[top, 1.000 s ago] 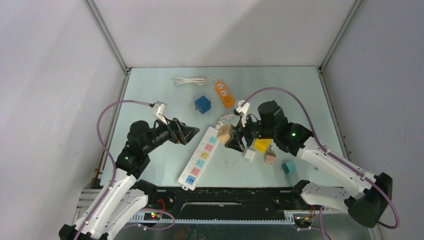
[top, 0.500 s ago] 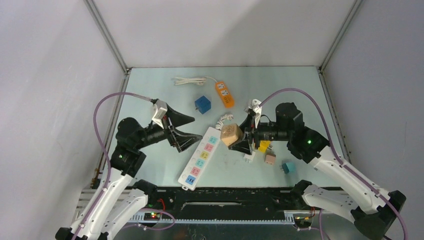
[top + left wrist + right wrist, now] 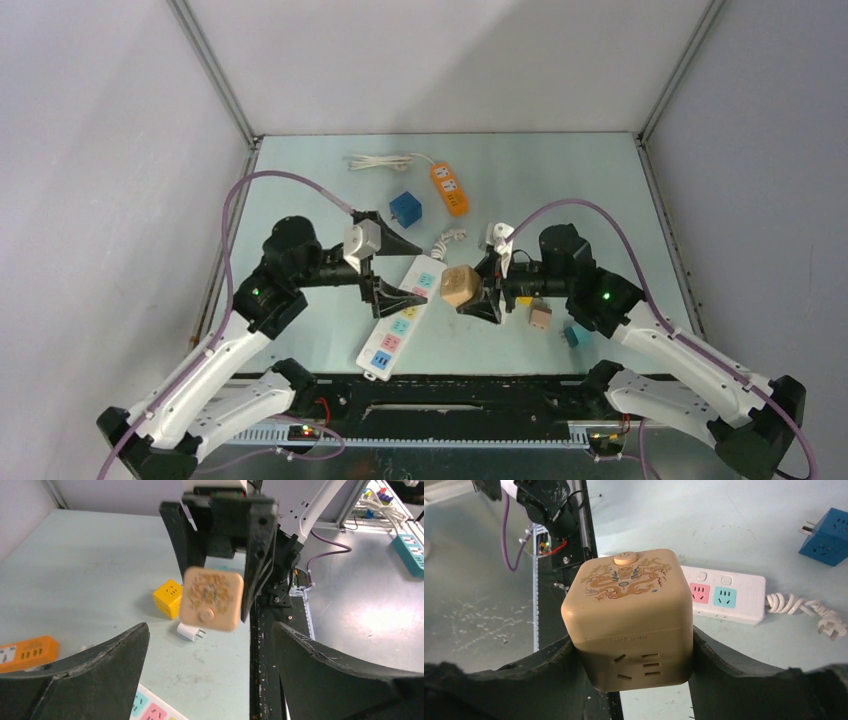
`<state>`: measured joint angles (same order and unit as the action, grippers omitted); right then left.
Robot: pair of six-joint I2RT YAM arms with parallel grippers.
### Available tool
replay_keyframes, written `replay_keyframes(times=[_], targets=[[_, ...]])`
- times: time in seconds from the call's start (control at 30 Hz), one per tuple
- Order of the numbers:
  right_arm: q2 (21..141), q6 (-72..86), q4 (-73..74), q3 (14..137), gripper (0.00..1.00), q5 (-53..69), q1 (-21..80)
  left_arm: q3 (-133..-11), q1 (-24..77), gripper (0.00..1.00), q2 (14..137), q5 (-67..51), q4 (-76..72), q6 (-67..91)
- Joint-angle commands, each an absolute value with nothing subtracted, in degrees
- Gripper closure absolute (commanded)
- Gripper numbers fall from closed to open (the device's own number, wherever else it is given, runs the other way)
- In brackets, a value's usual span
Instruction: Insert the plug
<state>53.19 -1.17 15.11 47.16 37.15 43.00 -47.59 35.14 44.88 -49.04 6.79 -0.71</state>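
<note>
The right fingers (image 3: 734,666) are clamping a tan plastic cube adapter (image 3: 631,615), printed with a gold dragon, by two opposite sides. They are holding it clear of the pale green table (image 3: 560,170), so that its button face is pointing at the left fingers (image 3: 100,667). Those are standing wide apart and gripping nothing, one to each side of the cube in their own camera's view, and well short of touching it. This is looking like a hand-over or a regrasp: the side grip is leaving the front and back faces free, and the open pair is lining up to take them. The cube's prongs are not showing in any view, so which face is carrying them cannot be told. The long white power strip with pastel sockets (image 3: 398,322) is lying on the table beneath the gap between the two pairs of fingers, ready to receive the plug. Beyond the right fingers, a yellow cube adapter (image 3: 169,597) and a small white plug (image 3: 191,630) are resting on the table, apart from the work.
</note>
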Motion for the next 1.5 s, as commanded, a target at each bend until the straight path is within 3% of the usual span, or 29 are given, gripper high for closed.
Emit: replay_keyframes(times=[0.0,0.33,0.83,1.13,1.3,1.4,1.47], targets=[[49.9,-9.9,9.6,45.0,1.00,32.0,47.8,-56.7,39.2,0.05,49.0,-45.4,17.5,-11.6],[49.5,-13.6,8.9,44.1,1.00,24.9,53.9,-67.2,50.8,0.09,59.8,-32.6,35.9,-21.7],[49.8,-12.5,8.1,44.2,1.00,23.1,55.2,-62.4,55.7,0.26,60.2,-29.1,24.4,-21.7],[49.5,-11.6,7.3,44.2,1.00,21.0,55.2,-61.9,55.9,0.36,61.1,-30.5,25.1,-22.8],[49.3,-11.2,6.7,44.2,1.00,20.0,55.1,-61.7,55.9,0.25,61.5,-29.4,25.7,-23.1],[49.1,-11.2,6.8,44.1,1.00,19.8,55.1,-60.8,55.9,0.26,61.3,-29.1,24.4,-23.2],[49.0,-11.3,6.9,44.2,1.00,19.7,55.1,-60.5,55.9,0.34,61.2,-29.5,23.7,-23.3]])
